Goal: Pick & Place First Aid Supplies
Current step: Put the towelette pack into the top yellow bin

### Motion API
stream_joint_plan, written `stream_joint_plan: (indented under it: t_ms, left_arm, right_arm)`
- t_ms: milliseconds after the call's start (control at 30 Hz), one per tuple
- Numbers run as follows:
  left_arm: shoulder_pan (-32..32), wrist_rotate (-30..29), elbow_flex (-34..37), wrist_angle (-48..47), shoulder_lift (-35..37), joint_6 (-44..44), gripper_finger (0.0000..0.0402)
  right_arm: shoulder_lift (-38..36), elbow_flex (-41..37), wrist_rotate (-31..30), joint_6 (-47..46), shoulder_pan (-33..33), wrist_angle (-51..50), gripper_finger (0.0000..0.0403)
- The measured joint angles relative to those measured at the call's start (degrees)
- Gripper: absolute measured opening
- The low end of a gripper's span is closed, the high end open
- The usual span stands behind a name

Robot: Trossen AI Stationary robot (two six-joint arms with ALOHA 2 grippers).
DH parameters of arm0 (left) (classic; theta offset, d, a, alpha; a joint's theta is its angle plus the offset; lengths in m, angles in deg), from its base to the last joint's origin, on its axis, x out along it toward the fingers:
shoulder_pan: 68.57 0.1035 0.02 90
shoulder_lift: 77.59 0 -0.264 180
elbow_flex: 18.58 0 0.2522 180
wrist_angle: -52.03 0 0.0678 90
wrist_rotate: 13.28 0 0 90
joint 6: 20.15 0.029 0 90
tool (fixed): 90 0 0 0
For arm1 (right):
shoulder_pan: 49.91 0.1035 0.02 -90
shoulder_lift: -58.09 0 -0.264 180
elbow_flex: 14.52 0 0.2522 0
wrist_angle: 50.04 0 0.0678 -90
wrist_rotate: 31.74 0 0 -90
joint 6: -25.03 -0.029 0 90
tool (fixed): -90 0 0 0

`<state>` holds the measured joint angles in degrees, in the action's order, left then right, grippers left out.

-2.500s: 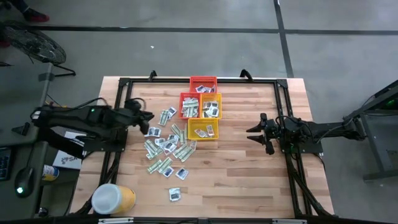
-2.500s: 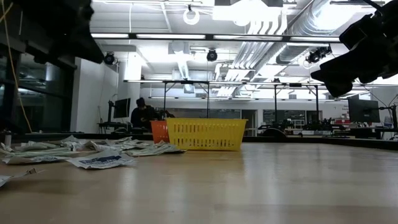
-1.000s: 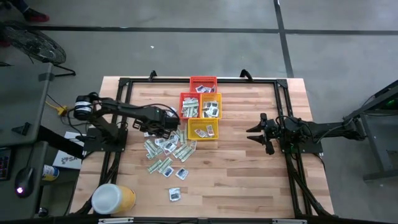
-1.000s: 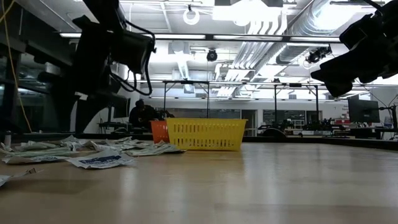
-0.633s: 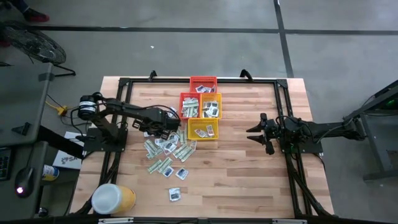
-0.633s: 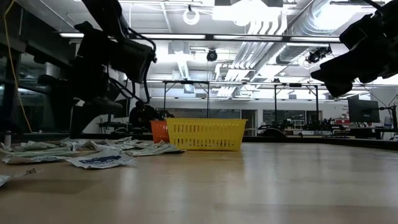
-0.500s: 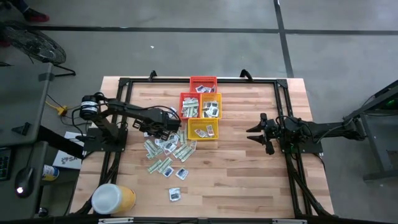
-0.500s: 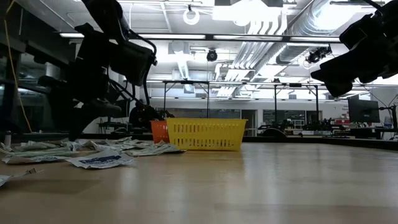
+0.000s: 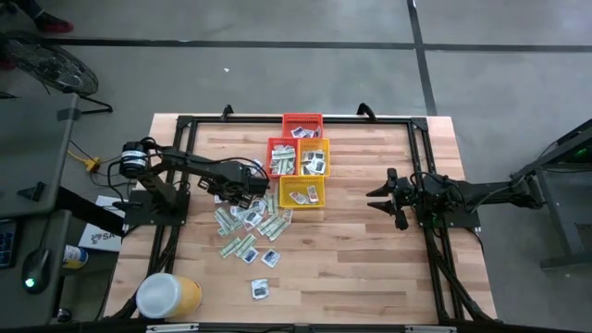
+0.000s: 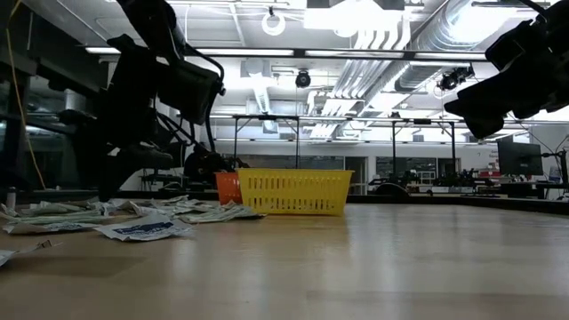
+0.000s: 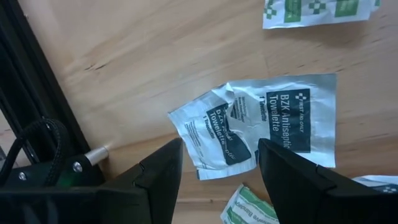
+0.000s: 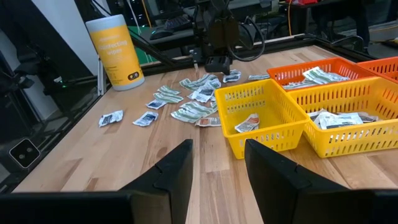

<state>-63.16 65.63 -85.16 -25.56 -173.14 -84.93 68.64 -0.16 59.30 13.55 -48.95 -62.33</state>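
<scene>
A: Left hand (image 11: 217, 163), fingers spread and empty, hovers over a white towelette packet (image 11: 267, 127) at the edge of the scattered first aid supplies (image 9: 248, 225) on the bench (image 9: 361, 268).

B: The risk: overlapping packets mean it could pinch two or slide one.

A: Baskets (image 9: 302, 168) crowd one side; open wood lies toward the right hand (image 9: 381, 198), parked open.

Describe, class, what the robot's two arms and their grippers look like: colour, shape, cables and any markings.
Both arms are dark, slim and jointed, with black cables looped along them. The left gripper has two flat, dark, blunt fingers, with a braided black cable and a small brass-coloured fitting beside them. The right gripper has the same two dark, flat fingers. No markings are visible on either.
</scene>
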Motion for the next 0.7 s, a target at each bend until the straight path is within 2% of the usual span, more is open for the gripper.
stream_joint_plan:
  t_ms: [267, 700]
  left_arm:
    - [0.00, -0.09, 0.02, 1.18, -0.62, 2.71, 0.0195]
    - [0.00, 0.58, 0.07, 1.37, -2.23, 6.73, 0.0086]
  right_arm:
    - [0.00, 0.00, 0.00, 0.00, -0.01, 0.00, 0.0139]
    - [0.00, 0.00, 0.00, 0.00, 0.01, 0.02, 0.0139]
